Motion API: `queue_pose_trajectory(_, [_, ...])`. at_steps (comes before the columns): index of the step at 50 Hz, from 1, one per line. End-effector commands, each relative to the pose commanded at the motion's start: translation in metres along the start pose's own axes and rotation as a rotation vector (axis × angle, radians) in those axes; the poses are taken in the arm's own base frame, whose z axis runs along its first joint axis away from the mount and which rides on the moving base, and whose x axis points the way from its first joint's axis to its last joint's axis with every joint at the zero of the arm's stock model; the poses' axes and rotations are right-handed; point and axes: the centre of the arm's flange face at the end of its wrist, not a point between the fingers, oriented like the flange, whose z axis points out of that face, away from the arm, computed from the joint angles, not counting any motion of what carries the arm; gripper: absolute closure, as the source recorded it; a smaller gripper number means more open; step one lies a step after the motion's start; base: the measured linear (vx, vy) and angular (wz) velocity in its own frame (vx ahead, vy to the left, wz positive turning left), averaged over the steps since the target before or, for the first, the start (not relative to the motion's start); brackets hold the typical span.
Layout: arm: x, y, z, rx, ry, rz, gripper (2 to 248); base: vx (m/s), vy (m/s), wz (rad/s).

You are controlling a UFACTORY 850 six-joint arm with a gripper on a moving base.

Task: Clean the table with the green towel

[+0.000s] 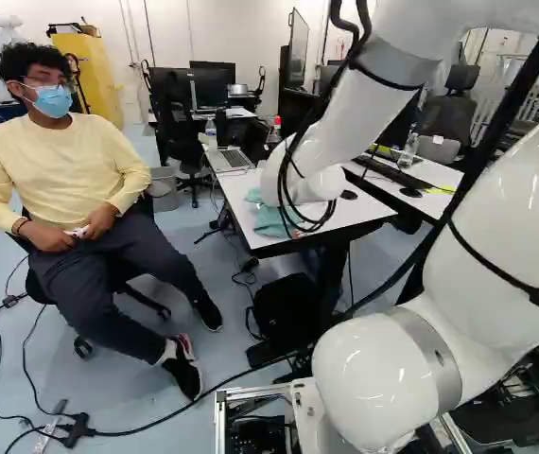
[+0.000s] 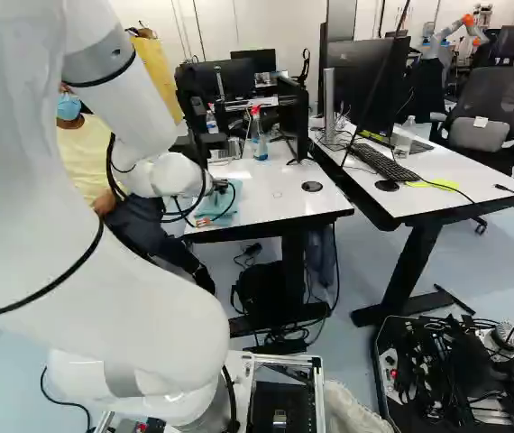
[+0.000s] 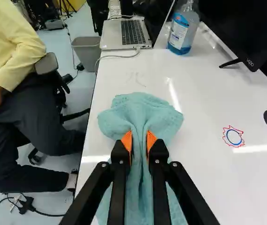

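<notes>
Towel (image 3: 143, 107) lies on the table (image 3: 196, 103), partly hidden by the gripper (image 2: 206, 222) and cut off in my wrist view. I have its bunched cloth pinched between slightly parted fingers.

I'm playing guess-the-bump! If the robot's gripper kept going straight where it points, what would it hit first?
Probably the green towel: it's pinched in the gripper and some bunches up just ahead. After that, likely the table, but I can't tell how close.
</notes>
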Motion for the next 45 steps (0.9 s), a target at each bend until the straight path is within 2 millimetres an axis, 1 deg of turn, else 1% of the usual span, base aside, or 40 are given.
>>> queue_pose_trajectory(23, [0.015,0.007,-0.008,-0.015,-0.045,0.012,194,0.0,0.0,0.0])
queue_pose_trajectory(45, [0.027,0.015,-0.021,-0.03,-0.088,0.024,194,0.0,0.0,0.0])
